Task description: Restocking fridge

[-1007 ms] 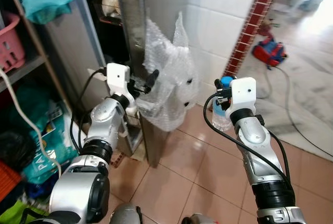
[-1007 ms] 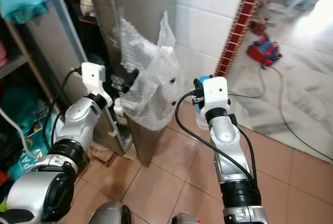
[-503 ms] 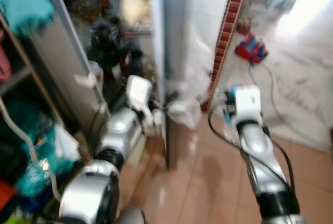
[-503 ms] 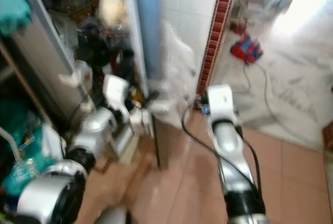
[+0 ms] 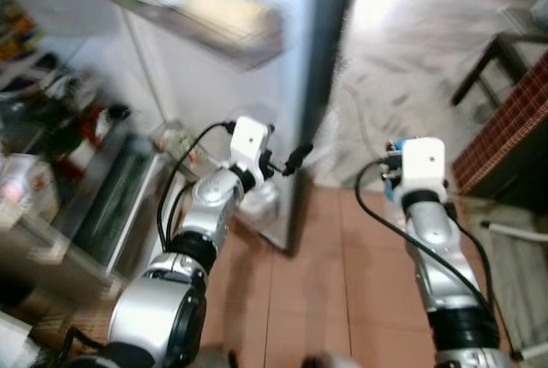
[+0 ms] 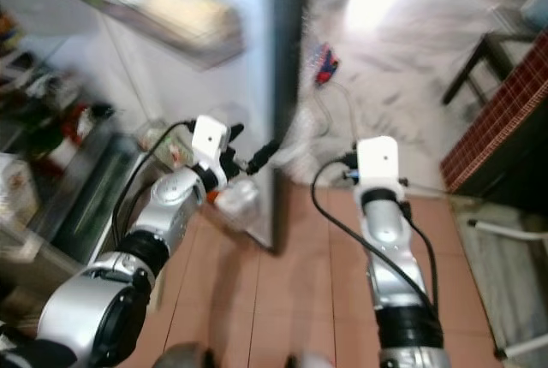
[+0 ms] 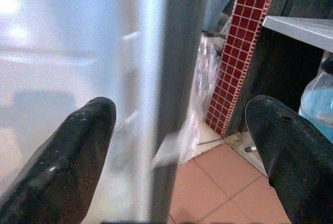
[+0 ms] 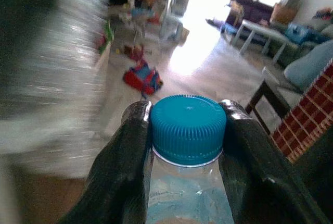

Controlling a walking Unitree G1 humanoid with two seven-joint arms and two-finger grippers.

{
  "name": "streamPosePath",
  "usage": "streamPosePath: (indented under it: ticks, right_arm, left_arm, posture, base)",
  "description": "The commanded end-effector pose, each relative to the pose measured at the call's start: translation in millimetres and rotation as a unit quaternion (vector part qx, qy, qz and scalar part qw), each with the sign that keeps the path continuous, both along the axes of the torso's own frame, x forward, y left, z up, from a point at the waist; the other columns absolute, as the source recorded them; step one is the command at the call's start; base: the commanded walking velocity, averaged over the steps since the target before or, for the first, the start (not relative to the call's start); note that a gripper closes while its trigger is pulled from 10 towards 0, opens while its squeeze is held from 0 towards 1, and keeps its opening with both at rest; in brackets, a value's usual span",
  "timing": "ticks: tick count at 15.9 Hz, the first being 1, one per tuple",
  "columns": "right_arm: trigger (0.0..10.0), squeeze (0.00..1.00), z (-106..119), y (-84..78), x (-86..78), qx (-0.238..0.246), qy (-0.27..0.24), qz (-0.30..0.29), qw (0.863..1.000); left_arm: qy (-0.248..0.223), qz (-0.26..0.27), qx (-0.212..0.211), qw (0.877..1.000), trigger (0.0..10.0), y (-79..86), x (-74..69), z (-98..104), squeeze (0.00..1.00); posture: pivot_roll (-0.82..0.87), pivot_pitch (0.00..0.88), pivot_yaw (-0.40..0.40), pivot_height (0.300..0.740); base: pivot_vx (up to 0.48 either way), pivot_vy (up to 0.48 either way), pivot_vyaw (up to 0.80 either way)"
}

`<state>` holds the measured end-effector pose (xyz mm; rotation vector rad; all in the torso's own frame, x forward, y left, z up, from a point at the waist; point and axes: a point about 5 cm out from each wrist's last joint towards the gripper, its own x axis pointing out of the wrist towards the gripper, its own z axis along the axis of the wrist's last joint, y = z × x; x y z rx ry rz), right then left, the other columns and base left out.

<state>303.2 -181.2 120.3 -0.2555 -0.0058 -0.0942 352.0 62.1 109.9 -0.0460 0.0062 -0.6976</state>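
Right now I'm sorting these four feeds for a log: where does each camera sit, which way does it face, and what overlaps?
Left eye view: head, facing down at the open silver fridge door; both arms show.
Right eye view: same scene, slightly offset.
Left wrist view: looks along the open left pincer, fingers astride the door's edge.
Right wrist view: looks along the right pincer clamping a clear blue-capped plastic bottle.
Shared: both wrist views show the red-tiled strip.

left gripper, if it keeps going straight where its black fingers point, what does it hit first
Most likely the edge of the tall silver fridge door. In the left wrist view the left gripper is open, one black finger on each side of that edge. Blur leaves the depth unclear.
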Motion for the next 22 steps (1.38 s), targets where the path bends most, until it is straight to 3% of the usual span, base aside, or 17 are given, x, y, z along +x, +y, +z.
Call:
streamPosePath:
  ticks: [1, 4, 6, 7, 10, 12, 15, 18, 22]
  right_arm:
    - [10.0, 0.00, 7, 9.5, 2.0, 0.002, -0.017, 0.015, 1.000]
    - [10.0, 0.00, 6, 10.7, 1.6, 0.004, -0.017, 0.014, 1.000]
    - [10.0, 0.00, 6, 10.9, 1.4, 0.004, -0.017, 0.015, 1.000]
    - [10.0, 0.00, 6, 10.9, 1.5, 0.006, -0.017, 0.017, 1.000]
    - [10.0, 0.00, 5, 16.2, 2.3, 0.024, -0.015, 0.042, 0.999]
    - [10.0, 0.00, 5, 30.1, 3.7, 0.059, -0.008, 0.095, 0.994]
    - [10.0, 0.00, 7, 39.4, 7.6, 0.076, -0.008, 0.125, 0.989]
    - [10.0, 0.00, 10, 47.0, 11.9, 0.088, -0.011, 0.161, 0.983]
    - [10.0, 0.00, 15, 54.8, 16.4, 0.093, -0.018, 0.193, 0.977]
  left_arm:
    - [0.006, 0.002, 0.011, 1.000, 10.0, 4.4, 0.8, -3, 0.00]
    - [-0.004, 0.034, 0.023, 0.999, 10.0, 9.6, 3.1, -2, 0.00]
    - [-0.003, 0.064, 0.029, 0.998, 10.0, 24.3, 2.6, -6, 0.00]
    - [-0.011, 0.105, 0.041, 0.994, 10.0, 46.1, 1.1, -10, 0.00]
    - [-0.009, 0.186, 0.057, 0.981, 10.0, 87.8, -5.5, -17, 0.00]
    - [-0.032, 0.253, 0.090, 0.963, 10.0, 126.1, -22.1, -18, 0.00]
    - [-0.030, 0.328, 0.075, 0.941, 10.0, 156.6, -49.4, -20, 0.00]
    - [-0.030, 0.371, 0.060, 0.926, 10.0, 160.3, -70.9, -22, 0.00]
    - [-0.022, 0.372, 0.062, 0.926, 10.0, 151.9, -75.7, -19, 0.00]
  posture:
    - [-0.05, 0.023, 0.005, 0.740]
    - [-0.05, 0.024, 0.010, 0.740]
    - [-0.05, 0.026, 0.011, 0.740]
    - [-0.05, 0.026, 0.011, 0.740]
    - [-0.03, 0.029, 0.011, 0.740]
    - [-0.01, 0.034, 0.006, 0.740]
    - [0.02, 0.037, -0.003, 0.740]
    - [0.04, 0.037, -0.015, 0.740]
    - [0.04, 0.036, -0.016, 0.740]
  base:
    - [0.401, 0.000, 0.00]
    - [0.000, 0.000, 0.00]
    - [0.000, 0.000, 0.00]
    - [0.000, 0.000, 0.00]
    - [0.000, 0.000, 0.00]
    - [0.000, 0.000, 0.00]
    - [0.000, 0.000, 0.00]
    - [0.000, 0.000, 0.00]
    - [0.000, 0.000, 0.55]
